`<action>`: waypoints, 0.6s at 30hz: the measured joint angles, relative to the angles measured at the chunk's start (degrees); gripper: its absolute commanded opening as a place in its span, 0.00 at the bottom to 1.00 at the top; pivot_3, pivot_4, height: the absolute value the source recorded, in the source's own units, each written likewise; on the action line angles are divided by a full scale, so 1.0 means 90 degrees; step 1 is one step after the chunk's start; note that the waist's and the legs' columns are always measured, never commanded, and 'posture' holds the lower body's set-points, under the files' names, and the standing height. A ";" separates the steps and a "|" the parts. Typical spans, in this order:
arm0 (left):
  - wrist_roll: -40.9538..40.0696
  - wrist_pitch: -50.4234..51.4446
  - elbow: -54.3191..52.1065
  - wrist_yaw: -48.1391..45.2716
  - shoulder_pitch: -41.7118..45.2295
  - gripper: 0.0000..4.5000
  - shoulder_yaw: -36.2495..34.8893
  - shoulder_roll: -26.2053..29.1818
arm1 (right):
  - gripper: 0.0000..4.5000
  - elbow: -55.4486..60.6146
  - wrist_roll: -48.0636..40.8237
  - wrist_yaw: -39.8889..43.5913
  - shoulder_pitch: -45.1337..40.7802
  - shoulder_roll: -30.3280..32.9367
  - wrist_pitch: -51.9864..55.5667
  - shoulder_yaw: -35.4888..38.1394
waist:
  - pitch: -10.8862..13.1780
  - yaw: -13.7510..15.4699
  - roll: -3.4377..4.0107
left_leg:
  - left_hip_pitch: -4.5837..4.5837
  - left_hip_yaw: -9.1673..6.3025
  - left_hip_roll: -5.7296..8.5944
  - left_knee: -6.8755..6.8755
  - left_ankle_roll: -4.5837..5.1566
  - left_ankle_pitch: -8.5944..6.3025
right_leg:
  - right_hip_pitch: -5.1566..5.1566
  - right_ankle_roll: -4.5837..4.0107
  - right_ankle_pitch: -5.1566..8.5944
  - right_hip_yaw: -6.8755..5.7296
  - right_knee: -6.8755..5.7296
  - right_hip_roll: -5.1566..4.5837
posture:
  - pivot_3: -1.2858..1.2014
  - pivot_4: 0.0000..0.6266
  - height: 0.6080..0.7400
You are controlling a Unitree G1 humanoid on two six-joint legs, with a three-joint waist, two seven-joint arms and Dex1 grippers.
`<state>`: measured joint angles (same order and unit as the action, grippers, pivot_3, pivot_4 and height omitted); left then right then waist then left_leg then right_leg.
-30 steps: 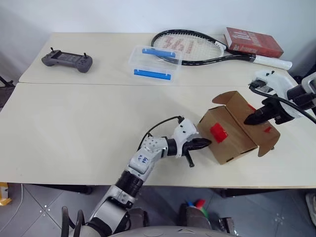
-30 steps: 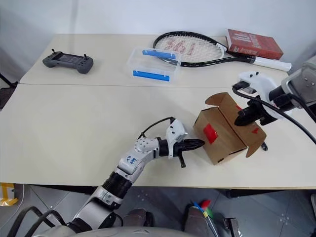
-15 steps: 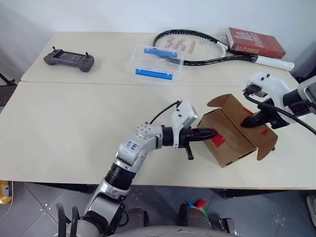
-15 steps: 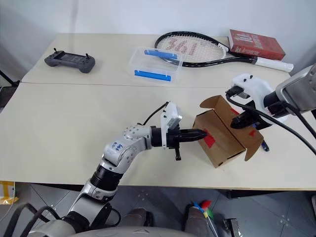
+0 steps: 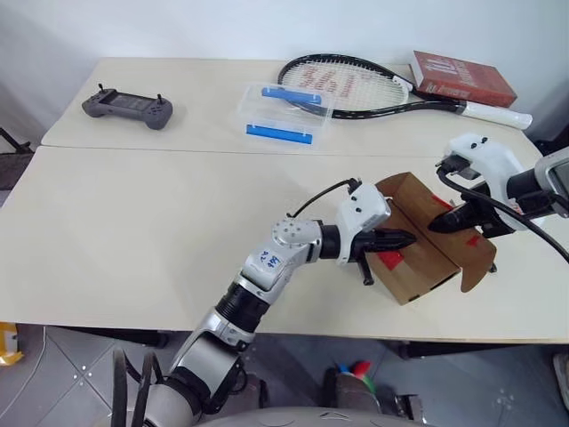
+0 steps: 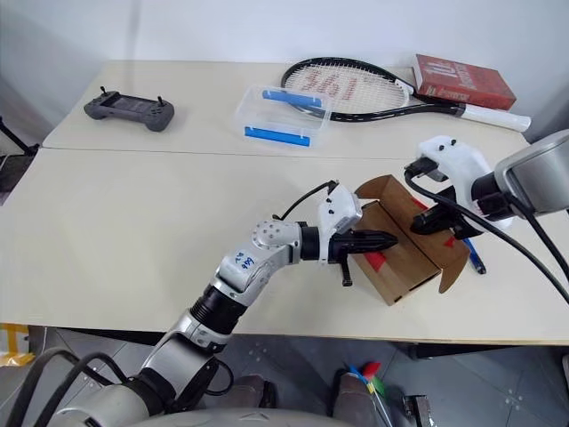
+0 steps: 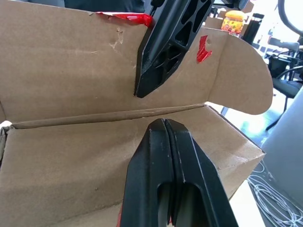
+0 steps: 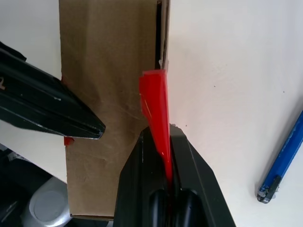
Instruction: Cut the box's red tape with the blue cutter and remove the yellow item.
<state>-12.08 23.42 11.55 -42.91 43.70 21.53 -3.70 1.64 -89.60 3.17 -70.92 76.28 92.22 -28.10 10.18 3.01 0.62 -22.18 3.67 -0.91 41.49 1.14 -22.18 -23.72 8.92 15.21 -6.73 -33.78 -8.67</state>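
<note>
So the left hand [image 5: 404,238] is reaching across level toward the robot's right, fingers pressed tight together with nothing between them, tips right at the top front edge of the box [image 5: 418,258]. In the left wrist view its closed tips sit just over the box's top panel, right below the fold of the opened flap.

The right hand [image 5: 440,224] comes in from the far side, angled down, fingers pinched shut on the box's open flap where a strip of the red tape [image 8: 156,111] runs along the edge. You can see the red strip going straight into its fingers in the right wrist view. Another bit of red tape is on the box face just under the left hand.

The blue cutter [image 6: 473,255] is lying on the bench [image 5: 133,231] beyond the box, just past the right hand and not touching it.

Can't see inside the box from any angle.
</note>
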 measured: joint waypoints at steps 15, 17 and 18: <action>0.0036 0.0508 -0.0926 -0.0357 -0.0489 0.00 0.0095 0.0950 | 0.01 -0.0958 0.2374 0.1084 0.0929 -0.0011 -0.0090 0.0705 | -0.0018 0.0020 -0.0023 | 0.0002 -0.0003 -0.0001 0.0042 0.0011 0.0000 | 0.0023 -0.0007 -0.0006 0.0004 -0.0002 0.0000 | 0.52 0.24 1.00; 0.0033 0.0542 -0.0951 -0.0330 -0.0612 0.00 -0.0023 0.1008 | 0.01 -0.0989 0.2889 0.1498 0.1208 -0.0089 -0.0126 0.0708 | -0.0018 0.0001 -0.0023 | 0.0003 0.0001 -0.0002 0.0052 0.0014 0.0002 | 0.0026 -0.0010 -0.0010 0.0009 -0.0004 0.0000 | 0.52 0.24 1.00; 0.0030 0.0561 -0.0958 -0.0323 -0.0663 0.00 -0.0059 0.1033 | 0.01 -0.0994 0.3072 0.1629 0.1299 -0.0154 -0.0125 0.0715 | -0.0018 -0.0009 -0.0023 | 0.0003 0.0003 -0.0002 0.0055 0.0016 0.0003 | 0.0026 -0.0011 -0.0012 0.0011 -0.0005 0.0000 | 0.52 0.24 1.00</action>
<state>-11.81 28.46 2.93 -45.82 37.74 21.01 5.60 -7.31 -61.95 17.83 -59.23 74.90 91.10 -21.67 10.02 2.92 0.41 -22.15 3.69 -0.93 41.98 1.29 -22.15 -23.49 8.82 15.09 -6.64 -33.83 -8.67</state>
